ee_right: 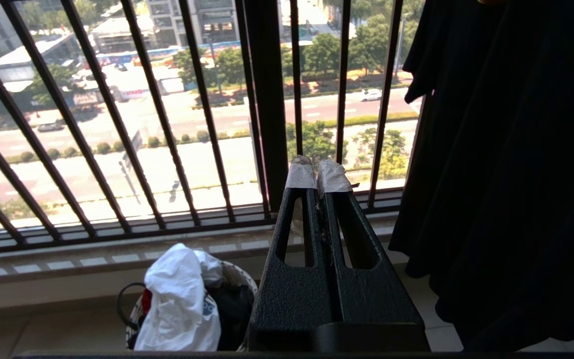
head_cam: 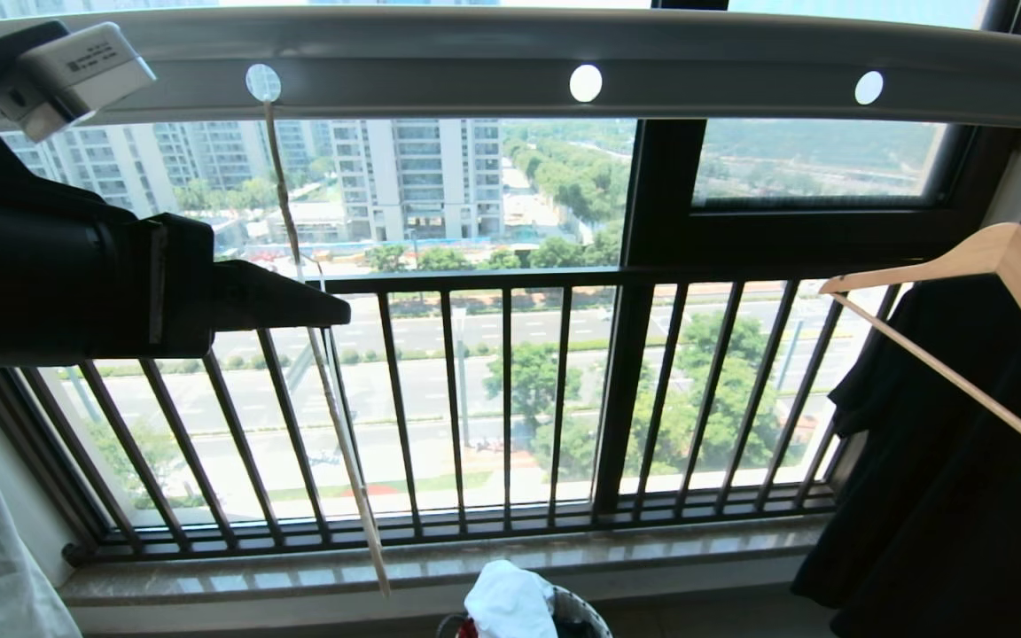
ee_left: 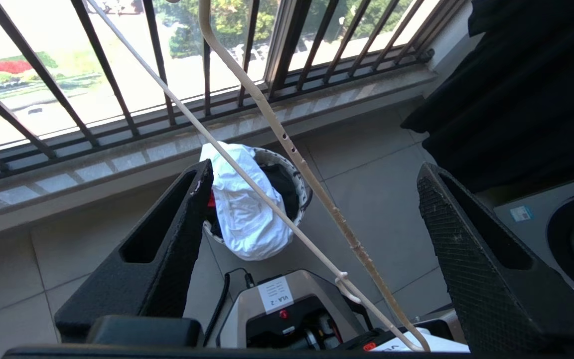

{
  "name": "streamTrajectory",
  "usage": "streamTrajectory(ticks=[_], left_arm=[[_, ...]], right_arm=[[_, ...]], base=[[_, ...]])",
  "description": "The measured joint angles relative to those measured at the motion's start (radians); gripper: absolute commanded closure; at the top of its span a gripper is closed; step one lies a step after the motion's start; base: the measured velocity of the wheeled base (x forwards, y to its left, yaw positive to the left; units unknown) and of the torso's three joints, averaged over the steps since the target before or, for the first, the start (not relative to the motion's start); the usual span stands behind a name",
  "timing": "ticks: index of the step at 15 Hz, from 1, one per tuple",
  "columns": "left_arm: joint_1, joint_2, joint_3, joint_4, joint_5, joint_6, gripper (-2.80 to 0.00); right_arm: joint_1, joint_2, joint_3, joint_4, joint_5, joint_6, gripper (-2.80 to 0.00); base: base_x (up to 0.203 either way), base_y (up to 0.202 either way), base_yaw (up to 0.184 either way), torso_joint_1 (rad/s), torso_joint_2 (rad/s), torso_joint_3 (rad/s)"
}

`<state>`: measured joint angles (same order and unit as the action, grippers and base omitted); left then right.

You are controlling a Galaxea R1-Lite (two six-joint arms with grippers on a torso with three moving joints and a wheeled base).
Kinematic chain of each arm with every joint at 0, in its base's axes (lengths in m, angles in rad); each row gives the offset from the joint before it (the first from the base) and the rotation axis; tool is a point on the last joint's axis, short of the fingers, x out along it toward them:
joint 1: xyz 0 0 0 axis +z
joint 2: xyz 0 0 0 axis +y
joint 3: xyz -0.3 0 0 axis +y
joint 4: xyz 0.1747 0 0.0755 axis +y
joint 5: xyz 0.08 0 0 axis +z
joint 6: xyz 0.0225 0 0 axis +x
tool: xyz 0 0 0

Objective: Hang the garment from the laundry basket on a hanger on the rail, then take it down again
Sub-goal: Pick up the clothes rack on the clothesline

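Spilling over the laundry basket (ee_left: pixel 301 185): crumpled white garment (ee_left: pixel 247 209).

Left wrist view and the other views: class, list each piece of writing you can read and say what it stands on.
"VLA - 2": white label on the robot's base.
White camera box on the left arm: printed lines, too small to read.
Pale sticker on the grey appliance: unreadable.
Garment print: partly hidden, unreadable.
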<state>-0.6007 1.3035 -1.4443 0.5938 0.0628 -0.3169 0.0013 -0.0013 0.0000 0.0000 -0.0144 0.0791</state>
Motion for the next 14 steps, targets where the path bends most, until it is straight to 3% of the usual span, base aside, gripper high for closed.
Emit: streamTrajectory(ticks=[4,8,14], left_arm=[[-0.097,0.091,-0.019,0.010,0.212,-0.046,-2.80],[-0.110,0.125,0.009,0.021,0.372,-0.079,-2.80],[-0.111,0.136,0.069,-0.028,0.498,-0.101,-2.80]], right_arm=[[0.000,0.000,0.000,0.000,0.000,0.000,0.00],[0.000,0.000,0.000,0.000,0.000,0.000,0.00],[0.000,0.000,0.000,0.000,0.000,0.000,0.00]], base=[[0.000,0.000,0.000,0.000,0.00,0.000],[0.000,0.000,0.000,0.000,0.00,0.000],[0.000,0.000,0.000,0.000,0.00,0.000]])
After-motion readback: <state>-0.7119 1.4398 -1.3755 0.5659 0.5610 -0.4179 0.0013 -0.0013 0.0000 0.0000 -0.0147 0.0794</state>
